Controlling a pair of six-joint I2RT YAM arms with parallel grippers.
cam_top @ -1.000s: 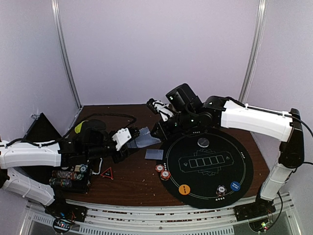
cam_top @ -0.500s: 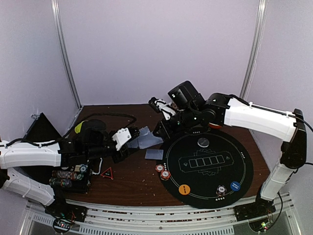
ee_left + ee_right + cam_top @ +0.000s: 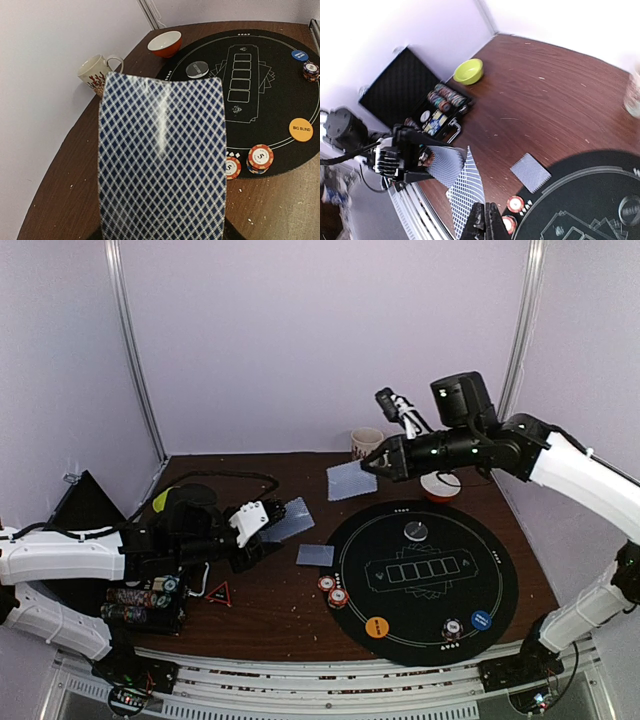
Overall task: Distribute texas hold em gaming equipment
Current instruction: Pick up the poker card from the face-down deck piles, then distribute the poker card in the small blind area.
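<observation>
Desk (image 3: 250, 475) of dark wood carries a round black mat (image 3: 500, 570) on its right half. On the mat lie a clear-grey button (image 3: 415, 530) toward the far side, an orange button (image 3: 376, 627) at the near-left edge and a blue button (image 3: 481, 620) at the near-right, with a small stack of striped chips (image 3: 452, 628) between those two. A few chips (image 3: 332, 590) sit at the mat's left rim, and a loose card (image 3: 315, 555) lies face down on the bare wood just beyond them.

The left arm (image 3: 60, 555) reaches in low from the left. The left jaws are closed on checked-back cards (image 3: 287, 518) held out flat above the desk; the left wrist view is filled by their blue diamond pattern (image 3: 162, 160), and whether it is one card or several cannot be told.

The right arm (image 3: 580, 465) stands high over the far edge. The right jaws are pinched tight on the edge of a single card (image 3: 352, 480), which hangs in the air near the white patterned mug (image 3: 366, 443), well apart from the left arm's cards. In the right wrist view that single card (image 3: 467, 192) juts from between the closed jaws.

A red bowl (image 3: 440, 485) stands behind the mat. At the left sit an open case of chips (image 3: 140, 605) and a small red triangle (image 3: 218, 593).
</observation>
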